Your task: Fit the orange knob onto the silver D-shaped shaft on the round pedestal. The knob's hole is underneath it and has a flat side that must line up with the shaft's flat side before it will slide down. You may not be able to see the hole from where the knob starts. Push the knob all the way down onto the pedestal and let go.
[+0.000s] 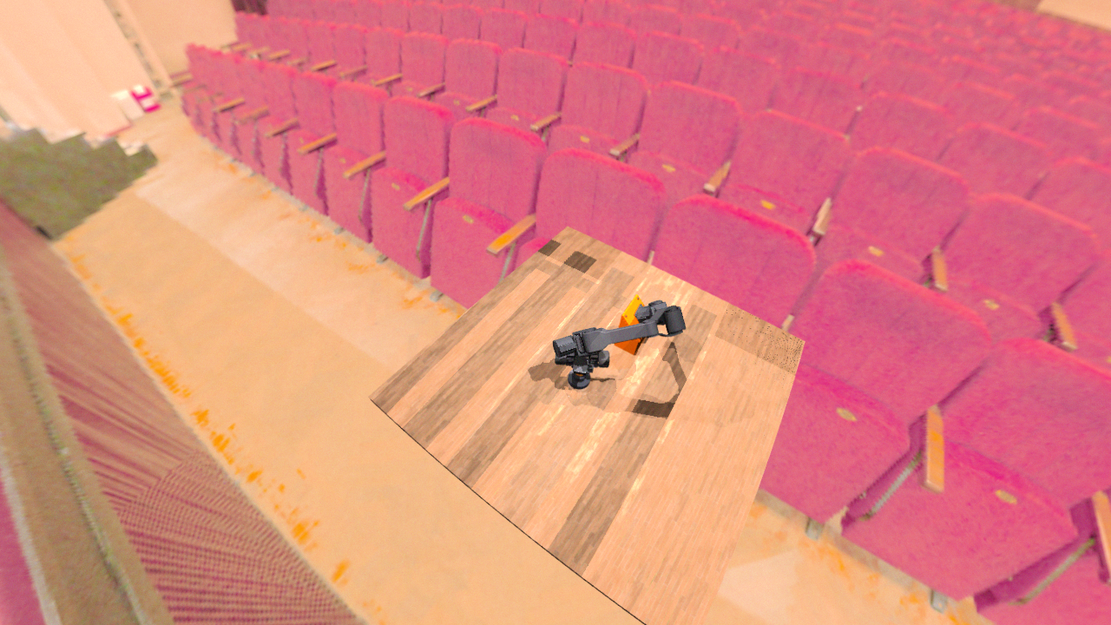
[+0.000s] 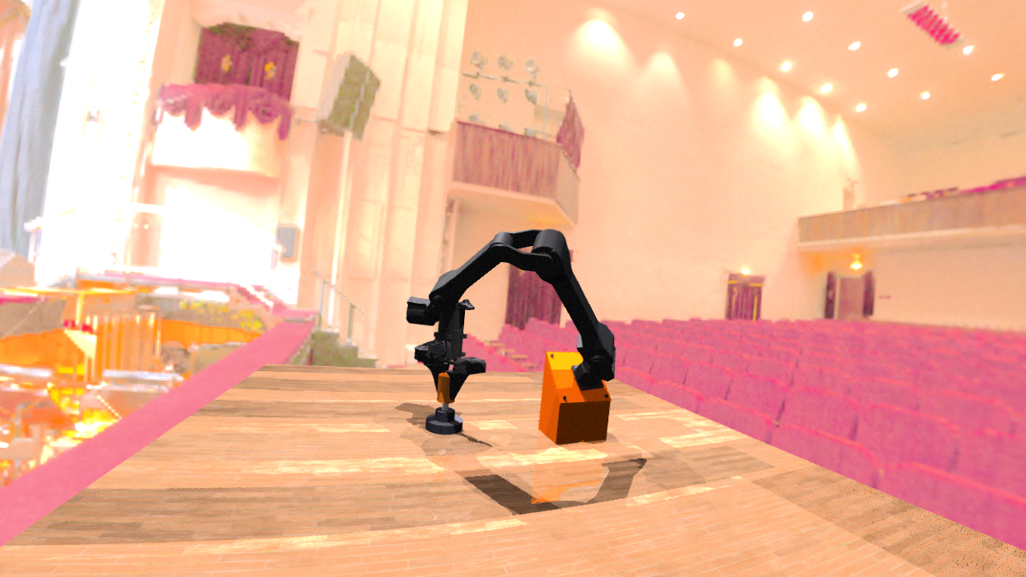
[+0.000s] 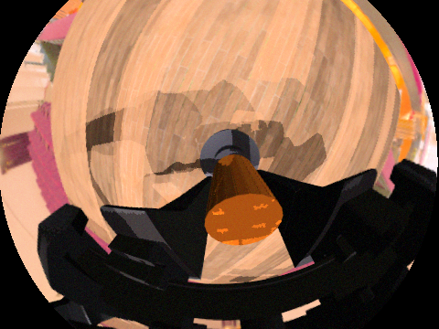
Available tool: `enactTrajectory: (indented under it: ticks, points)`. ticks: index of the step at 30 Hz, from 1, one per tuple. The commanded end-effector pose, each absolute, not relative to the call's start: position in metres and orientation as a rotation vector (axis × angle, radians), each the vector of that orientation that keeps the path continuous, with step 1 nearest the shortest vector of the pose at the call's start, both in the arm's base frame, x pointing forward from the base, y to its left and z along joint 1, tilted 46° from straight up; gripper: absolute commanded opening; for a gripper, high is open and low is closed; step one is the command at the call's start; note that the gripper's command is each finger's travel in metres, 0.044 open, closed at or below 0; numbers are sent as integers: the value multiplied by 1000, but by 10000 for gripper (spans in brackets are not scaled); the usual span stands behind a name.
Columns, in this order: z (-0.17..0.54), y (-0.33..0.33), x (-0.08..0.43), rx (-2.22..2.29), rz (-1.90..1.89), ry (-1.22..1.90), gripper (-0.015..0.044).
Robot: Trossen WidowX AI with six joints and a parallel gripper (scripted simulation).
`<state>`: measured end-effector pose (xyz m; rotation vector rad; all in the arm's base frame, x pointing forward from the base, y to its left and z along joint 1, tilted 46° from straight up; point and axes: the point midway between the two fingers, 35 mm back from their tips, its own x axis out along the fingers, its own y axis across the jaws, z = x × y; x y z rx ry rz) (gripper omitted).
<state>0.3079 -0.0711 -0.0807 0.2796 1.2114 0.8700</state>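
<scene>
The orange knob (image 2: pixel 444 385) (image 3: pixel 243 219) is a tall cylinder held upright. My gripper (image 2: pixel 445 391) (image 3: pixel 234 177) points down and is shut on it, one finger on each side. The dark round pedestal (image 2: pixel 444 425) (image 3: pixel 211 149) (image 1: pixel 577 383) stands on the table directly below. In the exterior view, a short length of the silver shaft (image 2: pixel 444 407) shows between the knob's lower end and the pedestal. The knob is not down on the pedestal. I cannot tell whether the shaft's tip is inside the hole. The hole and both flat sides are hidden.
An orange block with a sloped top (image 2: pixel 579 420) (image 1: pixel 628 338) stands beside the arm's base, to the right of the pedestal in the exterior view. The arm arches from there over to the pedestal. Dark shadows lie across the wooden table (image 2: pixel 358 516) (image 1: pixel 528 482).
</scene>
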Motion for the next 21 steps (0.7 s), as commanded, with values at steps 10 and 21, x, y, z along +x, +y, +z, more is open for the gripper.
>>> enactTrajectory:
  ticks: [10, 21]
  points:
    - [-81, -70, 306, 246, 888, 1194, 0]
    - [-83, -69, 307, 246, 888, 1194, 0]
